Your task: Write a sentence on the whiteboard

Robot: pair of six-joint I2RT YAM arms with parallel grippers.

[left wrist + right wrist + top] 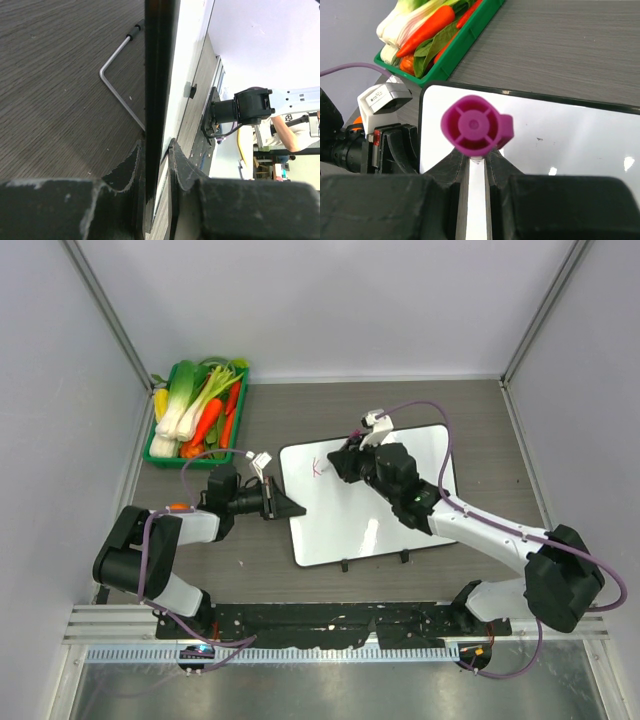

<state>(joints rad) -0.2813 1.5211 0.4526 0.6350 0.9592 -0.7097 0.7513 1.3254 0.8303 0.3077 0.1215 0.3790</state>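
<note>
The whiteboard (370, 515) is propped up in the middle of the table, white with a thin black rim. A short pink mark (318, 468) sits near its far left corner. My left gripper (290, 508) is shut on the board's left edge; in the left wrist view the black rim (159, 75) runs between the two fingers (177, 165). My right gripper (340, 462) hovers over the board's far left part, beside the mark. It is shut on a marker whose magenta end (476, 125) points at the camera. The marker's tip is hidden.
A green tray of vegetables (197, 410) stands at the far left, also in the right wrist view (445, 45). Two small black clips (345, 565) sit on the board's near edge. A bent metal rod (117, 85) is under the board.
</note>
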